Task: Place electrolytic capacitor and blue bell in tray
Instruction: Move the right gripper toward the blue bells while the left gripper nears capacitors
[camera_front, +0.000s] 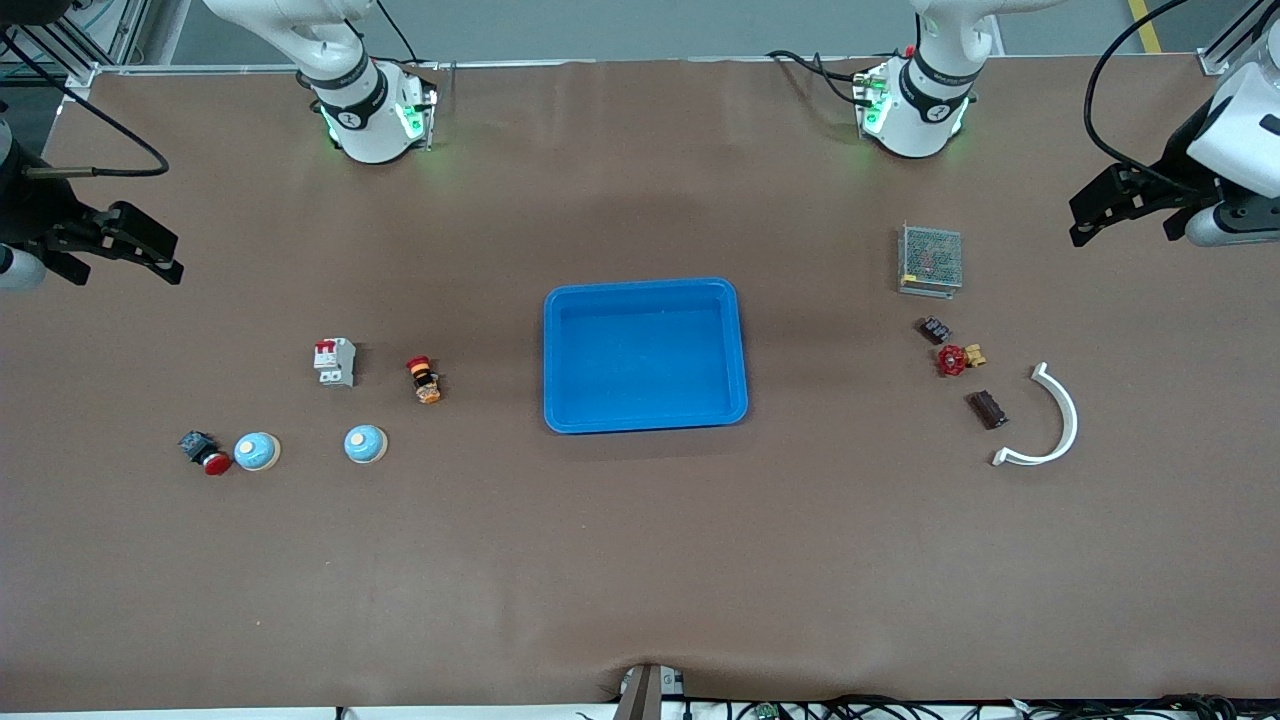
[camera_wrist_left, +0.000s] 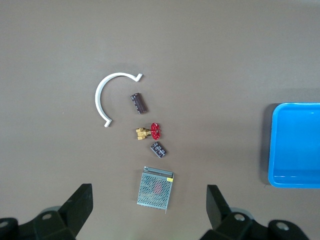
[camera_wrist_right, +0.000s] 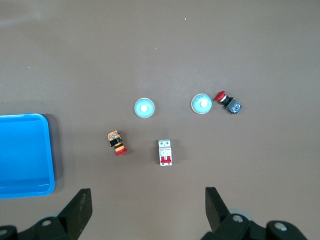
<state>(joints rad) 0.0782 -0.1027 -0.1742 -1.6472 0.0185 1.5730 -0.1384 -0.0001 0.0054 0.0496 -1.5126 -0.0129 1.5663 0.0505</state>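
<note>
Altogether two blue bells (camera_front: 257, 451) (camera_front: 365, 444), one tray (camera_front: 645, 420).

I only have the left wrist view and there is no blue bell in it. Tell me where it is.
Observer: Two lie toward the right arm's end of the table: the first bell right beside a red push button, the second bell closer to the tray.
Operator: I see only one end of the tray. Check the rest.
Observer: The tray is empty all over.
Operator: Report the right gripper.
Observer: The right gripper hangs open over its end of the table, holding nothing. The left gripper waits open over the other end.
</note>
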